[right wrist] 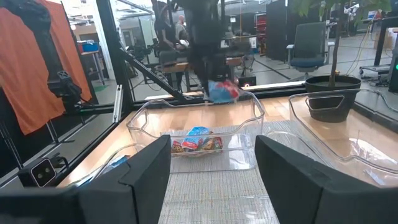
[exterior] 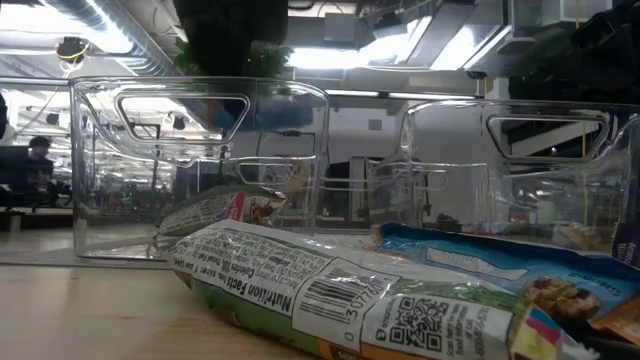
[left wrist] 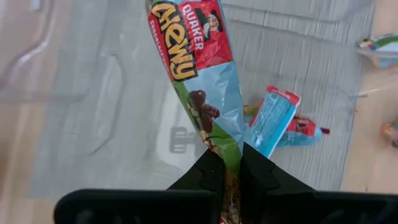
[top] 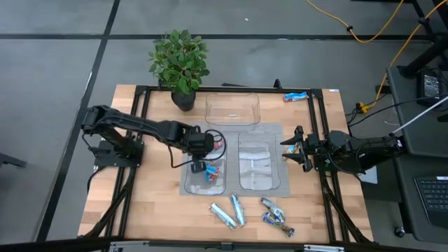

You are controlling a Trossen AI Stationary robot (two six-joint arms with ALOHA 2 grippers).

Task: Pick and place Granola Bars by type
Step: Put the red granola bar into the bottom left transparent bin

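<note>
My left gripper (top: 201,166) is shut on a bright blue and red bar (left wrist: 200,68) above the left clear tray (top: 189,183). It also shows in the right wrist view (right wrist: 211,74). Other blue and red bars (left wrist: 277,119) lie in that tray and also show in the right wrist view (right wrist: 198,142). My right gripper (top: 290,150) is open and empty at the right side of the middle tray (top: 260,165). Pale silvery-green bars (top: 229,213) and dark blue-silver bars (top: 276,215) lie flat on the wood near the front edge. One blue bar (top: 295,96) lies at the far right. My left gripper pinches one end of the blue and red bar (left wrist: 229,160) between its two fingers. The fingers come from above, pointing down, and lie along the bar. The bar hangs below the fingers (right wrist: 221,92), lifted clear above the left tray.
A third clear tray (top: 232,108) stands at the far side of the grey mat (top: 274,189). A potted plant (top: 180,64) stands at the far edge. In the low view the loose bars (exterior: 330,292) lie in front of the trays (exterior: 200,170).
</note>
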